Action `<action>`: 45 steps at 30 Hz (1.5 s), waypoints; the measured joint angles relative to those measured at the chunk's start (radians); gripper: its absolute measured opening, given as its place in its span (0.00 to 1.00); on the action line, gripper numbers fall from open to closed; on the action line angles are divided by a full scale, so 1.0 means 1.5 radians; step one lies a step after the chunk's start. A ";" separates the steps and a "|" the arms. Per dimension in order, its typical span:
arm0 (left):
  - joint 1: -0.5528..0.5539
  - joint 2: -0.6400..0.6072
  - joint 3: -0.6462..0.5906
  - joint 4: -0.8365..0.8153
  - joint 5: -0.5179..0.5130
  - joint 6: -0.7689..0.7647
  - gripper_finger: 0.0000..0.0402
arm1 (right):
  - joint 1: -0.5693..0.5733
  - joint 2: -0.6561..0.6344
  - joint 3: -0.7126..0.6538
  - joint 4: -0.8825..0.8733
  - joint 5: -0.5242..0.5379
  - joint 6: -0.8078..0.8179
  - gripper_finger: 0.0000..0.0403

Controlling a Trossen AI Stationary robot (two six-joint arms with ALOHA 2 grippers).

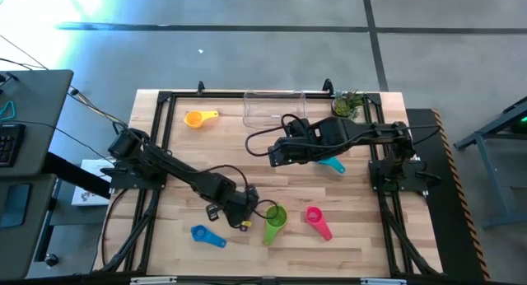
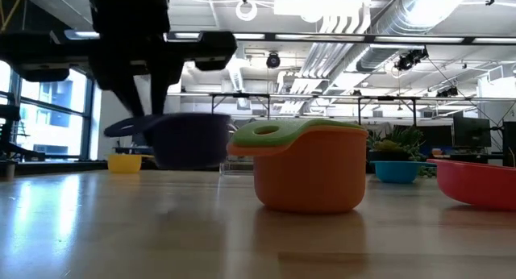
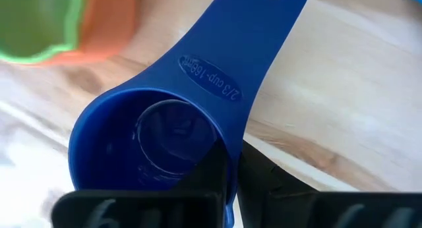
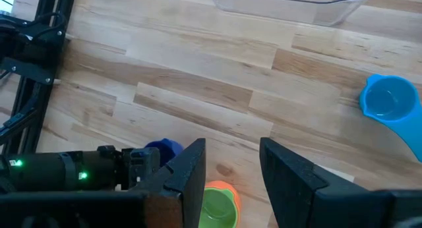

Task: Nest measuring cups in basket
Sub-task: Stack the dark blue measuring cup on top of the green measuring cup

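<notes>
- Grey concrete floor (image 1: 247, 54) surrounds the wooden table (image 1: 272, 244), crossed by dark seams
- A grey desk (image 1: 33, 128) stands alongside
- Exposed ducts (image 2: 379, 21) line the ceiling
- Tall windows (image 2: 48, 118) admit daylight

Above the wooden table (image 1: 165, 235), the left gripper (image 1: 244, 209) holds a dark blue cup beside the green cup (image 1: 275, 221). The right gripper (image 1: 276, 156) hovers below the clear basket (image 1: 274, 108). Yellow (image 1: 198, 118), blue (image 1: 206, 235), pink (image 1: 317, 220) and teal (image 1: 333, 165) cups lie scattered; a potted plant (image 1: 348, 105) occupies the corner.
</notes>
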 joint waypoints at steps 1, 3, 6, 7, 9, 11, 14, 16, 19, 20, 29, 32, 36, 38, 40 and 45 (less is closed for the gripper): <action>-0.001 -0.003 0.003 -0.003 -0.009 0.006 0.02 | 0.000 0.000 0.000 0.000 0.000 0.000 0.33; -0.002 -0.006 0.017 -0.009 -0.028 0.015 0.02 | 0.000 0.000 0.000 0.000 0.000 -0.001 0.33; -0.001 -0.012 0.043 -0.020 -0.045 0.041 0.03 | 0.000 -0.001 0.000 0.000 0.000 -0.003 0.33; -0.001 -0.011 0.054 -0.016 -0.047 0.050 0.03 | 0.000 -0.001 0.000 0.001 0.000 -0.003 0.33; -0.002 -0.011 0.078 -0.022 -0.048 0.064 0.03 | -0.002 -0.001 0.000 0.001 0.000 -0.004 0.33; -0.005 -0.011 0.102 -0.015 -0.048 0.078 0.02 | -0.002 -0.001 0.000 0.001 0.000 -0.005 0.33; -0.009 -0.011 0.132 -0.019 -0.045 0.097 0.02 | -0.002 -0.001 0.000 0.001 0.000 -0.005 0.33; -0.012 -0.011 0.147 -0.018 -0.038 0.106 0.02 | -0.002 -0.001 0.000 0.001 -0.001 -0.004 0.33; -0.017 -0.011 0.155 -0.008 -0.035 0.129 0.02 | -0.002 -0.001 0.000 0.002 -0.001 -0.003 0.33; -0.019 -0.011 0.157 -0.006 -0.035 0.135 0.02 | -0.002 -0.001 0.000 0.001 -0.002 -0.002 0.33; -0.025 -0.004 0.159 0.043 0.011 0.124 0.02 | -0.006 -0.001 0.000 0.002 -0.001 0.014 0.33; -0.024 0.011 0.159 0.050 0.016 0.119 0.02 | -0.012 -0.001 0.000 0.003 0.000 0.018 0.33; -0.024 0.035 0.158 0.051 0.014 0.119 0.02 | -0.017 -0.001 0.000 0.005 0.000 0.018 0.33; -0.024 0.044 0.158 0.055 0.016 0.119 0.02 | -0.021 -0.001 0.000 0.005 0.000 0.018 0.33; -0.024 0.056 0.158 0.057 0.015 0.119 0.02 | -0.021 -0.001 0.000 0.005 0.001 0.018 0.33; -0.019 0.077 0.158 0.074 0.016 0.118 0.02 | -0.022 -0.001 0.000 0.005 0.002 0.018 0.33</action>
